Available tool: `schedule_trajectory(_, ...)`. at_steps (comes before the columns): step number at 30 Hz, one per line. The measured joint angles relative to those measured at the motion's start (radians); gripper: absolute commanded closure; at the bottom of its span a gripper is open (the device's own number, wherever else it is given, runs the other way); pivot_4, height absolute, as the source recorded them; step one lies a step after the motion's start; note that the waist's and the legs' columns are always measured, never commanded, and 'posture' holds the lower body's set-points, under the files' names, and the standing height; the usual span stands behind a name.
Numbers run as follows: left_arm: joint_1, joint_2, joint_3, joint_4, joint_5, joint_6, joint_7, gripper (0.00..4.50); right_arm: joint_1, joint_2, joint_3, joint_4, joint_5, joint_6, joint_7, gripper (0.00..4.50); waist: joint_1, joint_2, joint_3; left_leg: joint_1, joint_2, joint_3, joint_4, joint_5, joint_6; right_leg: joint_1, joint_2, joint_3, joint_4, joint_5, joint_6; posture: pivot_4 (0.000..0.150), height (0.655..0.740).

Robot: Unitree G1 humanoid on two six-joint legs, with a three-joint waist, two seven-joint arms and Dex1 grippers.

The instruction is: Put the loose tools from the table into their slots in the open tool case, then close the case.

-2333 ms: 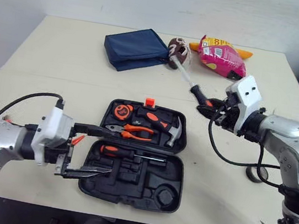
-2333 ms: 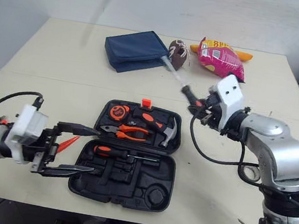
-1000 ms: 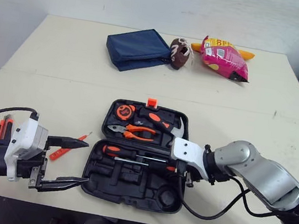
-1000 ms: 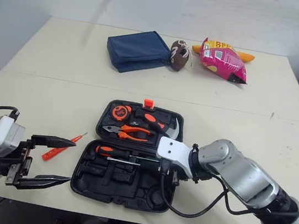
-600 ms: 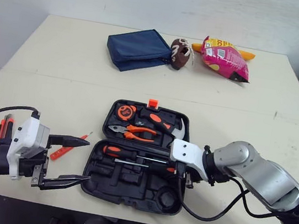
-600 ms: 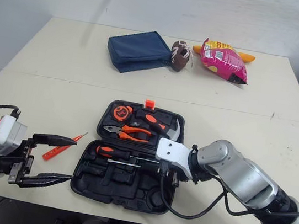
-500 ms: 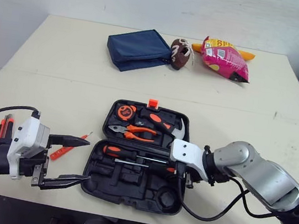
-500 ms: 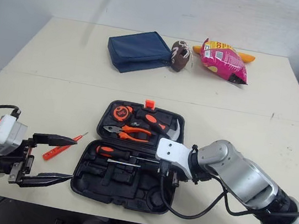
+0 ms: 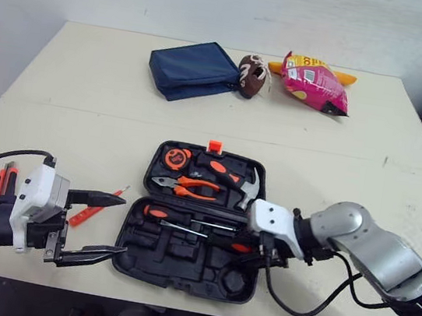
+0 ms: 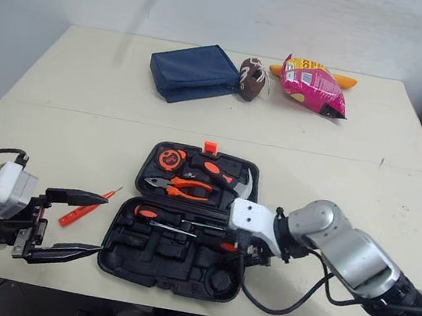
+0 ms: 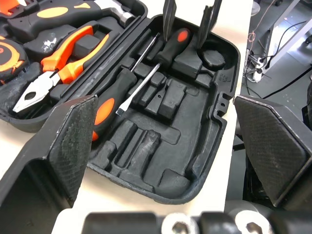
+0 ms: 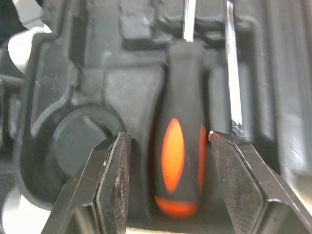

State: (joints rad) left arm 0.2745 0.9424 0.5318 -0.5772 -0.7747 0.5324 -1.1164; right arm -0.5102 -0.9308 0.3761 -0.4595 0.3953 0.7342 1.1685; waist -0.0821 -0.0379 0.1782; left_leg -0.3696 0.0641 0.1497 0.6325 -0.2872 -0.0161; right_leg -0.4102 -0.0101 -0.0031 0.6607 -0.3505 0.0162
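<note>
Cream table (image 9: 86, 93), white wall (image 9: 217, 2). In the open case (image 9: 180, 268) near the front edge, the right gripper (image 12: 170, 139), spread, straddles a screwdriver (image 11: 174, 46). The left gripper (image 10: 102, 225) gapes beside a loose red tool (image 10: 70, 218).

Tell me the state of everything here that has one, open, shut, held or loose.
Tool case: open.
Left gripper: open, empty.
Right gripper: open, straddling a screwdriver.
That screwdriver: lying in the case, ungripped.
Small orange screwdriver: loose on the table.

Open table (image 9: 199, 129) behind case (image 11: 220, 100), right pincer (image 12: 168, 146) astride screwdriver handle (image 12: 178, 163), front slots unblocked
</note>
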Motion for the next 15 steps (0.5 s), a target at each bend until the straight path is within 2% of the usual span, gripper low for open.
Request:
schedule_trajectory(6,0.000,-0.001,0.000,0.003,0.013,-0.018,0.000,0.00,0.038,0.159,-0.117,0.045,0.087,-0.196,0.047,1.76,-0.001,0.000,0.000,0.000,0.001,-0.001,-0.001,0.001,-0.001,-0.001,0.002,0.000,0.002,0.000,0.000,0.150,0.7400)
schedule_trajectory(7,0.000,-0.001,0.000,0.004,0.015,-0.019,0.000,0.00,0.045,0.168,-0.120,0.049,0.095,-0.206,0.051,2.29,0.000,0.000,0.000,0.000,0.001,-0.001,-0.001,0.001,-0.001,-0.001,0.001,0.000,0.002,0.000,0.000,0.150,0.7400)
schedule_trajectory(8,0.000,-0.004,0.000,0.006,0.017,-0.021,0.001,0.00,0.060,0.196,-0.127,0.066,0.097,-0.229,0.050,2.49,0.000,-0.001,-0.001,0.001,0.001,-0.001,0.000,0.001,-0.001,0.000,0.001,0.000,0.002,0.000,0.000,0.150,0.7400)
schedule_trajectory(9,-0.003,-0.008,-0.002,0.007,0.018,-0.022,0.001,0.00,0.074,0.222,-0.125,0.079,0.094,-0.250,0.044,2.89,0.001,-0.001,-0.001,0.000,0.000,-0.001,0.000,0.000,-0.001,0.000,0.001,0.000,0.002,0.000,0.000,0.150,0.7400)
schedule_trajectory(12,-0.017,-0.019,-0.015,0.008,0.027,-0.030,0.002,0.00,0.128,0.302,-0.101,0.118,0.066,-0.337,0.030,4.37,0.001,-0.001,-0.001,0.000,0.000,-0.001,0.001,0.000,0.000,0.000,0.000,0.000,0.002,0.000,0.000,0.150,0.7400)
schedule_trajectory(15,-0.029,-0.020,-0.031,0.010,0.033,-0.031,0.002,0.00,0.149,0.340,-0.094,0.164,0.037,-0.410,0.031,4.44,0.000,-0.001,-0.001,0.000,0.000,-0.001,0.001,0.000,0.000,0.000,0.001,0.000,0.002,0.001,0.000,0.150,0.7400)
